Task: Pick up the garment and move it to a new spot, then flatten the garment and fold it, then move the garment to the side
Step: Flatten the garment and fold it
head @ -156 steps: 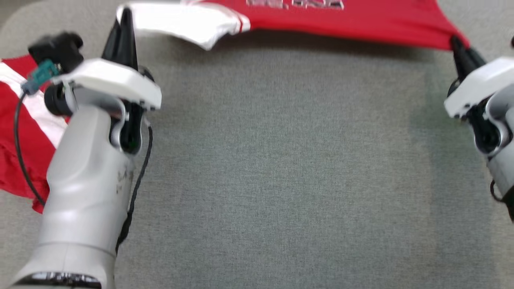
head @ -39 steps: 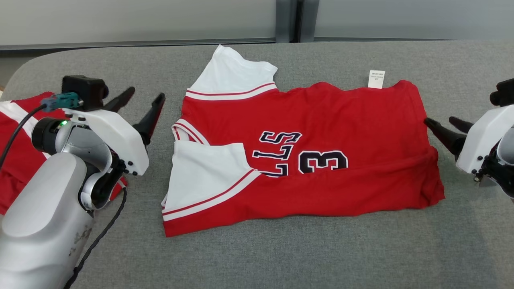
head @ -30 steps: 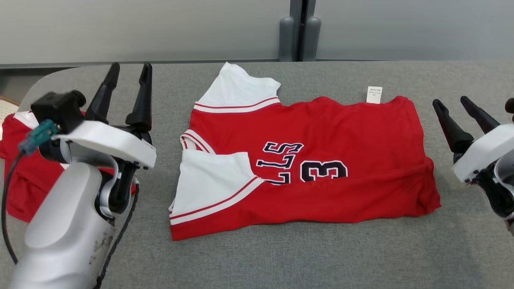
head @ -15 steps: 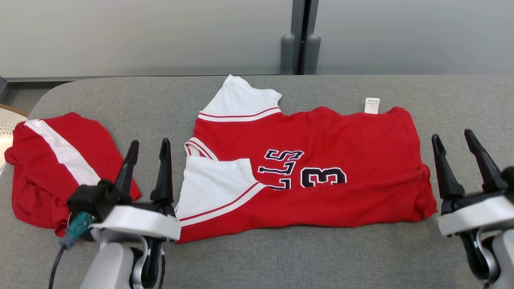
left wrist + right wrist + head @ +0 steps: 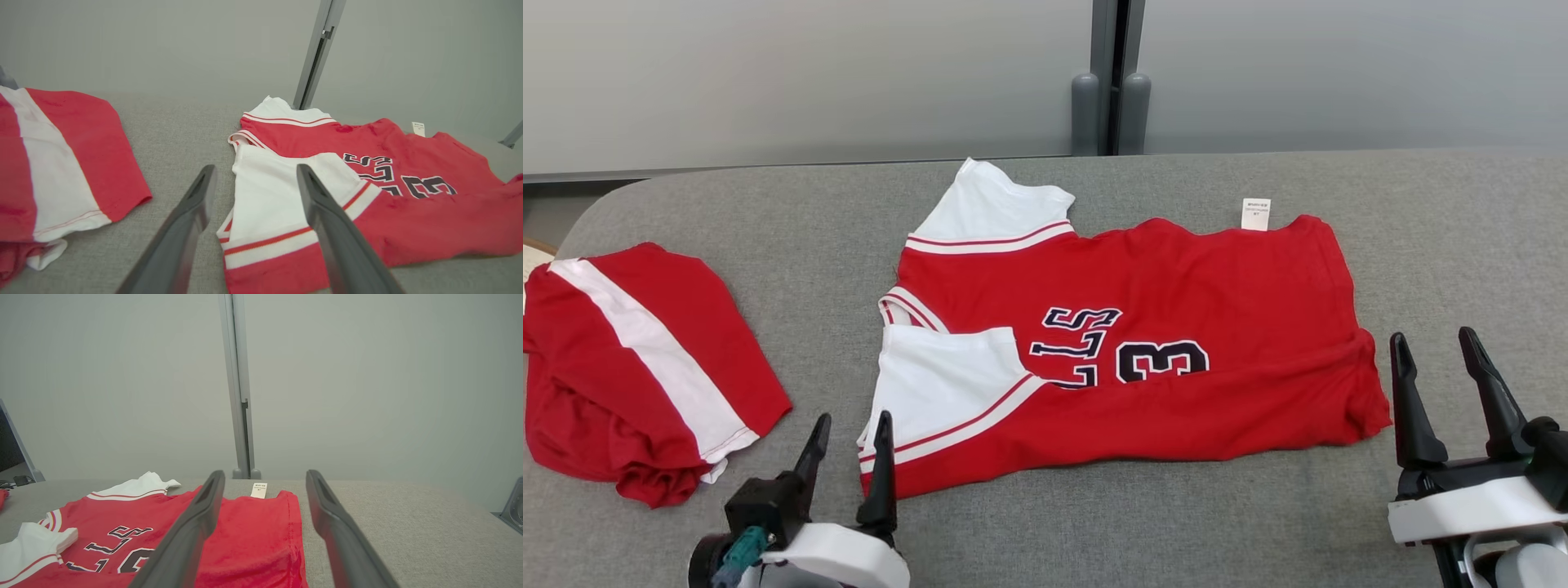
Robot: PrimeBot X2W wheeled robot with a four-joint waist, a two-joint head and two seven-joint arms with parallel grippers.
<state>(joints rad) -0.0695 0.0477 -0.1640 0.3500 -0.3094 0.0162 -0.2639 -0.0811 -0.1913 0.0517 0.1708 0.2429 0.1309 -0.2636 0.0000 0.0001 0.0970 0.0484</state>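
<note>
The red-and-white fabric jersey lies flattened, apparently folded once, on the grey desk. The left hand and right hand flank the jersey, released and empty. Further folds and side placement appear to remain.

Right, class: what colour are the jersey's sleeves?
White sleeves with red-striped trim; best in the left wrist view.

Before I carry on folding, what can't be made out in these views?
Lettering on the jersey: head view, partly covered by the folded-over red body.
Tag: print too small, head and both wrist views.
Second red garment: cut off by the head view's left edge.
Jersey's lower layers: hidden under its top layer.
</note>
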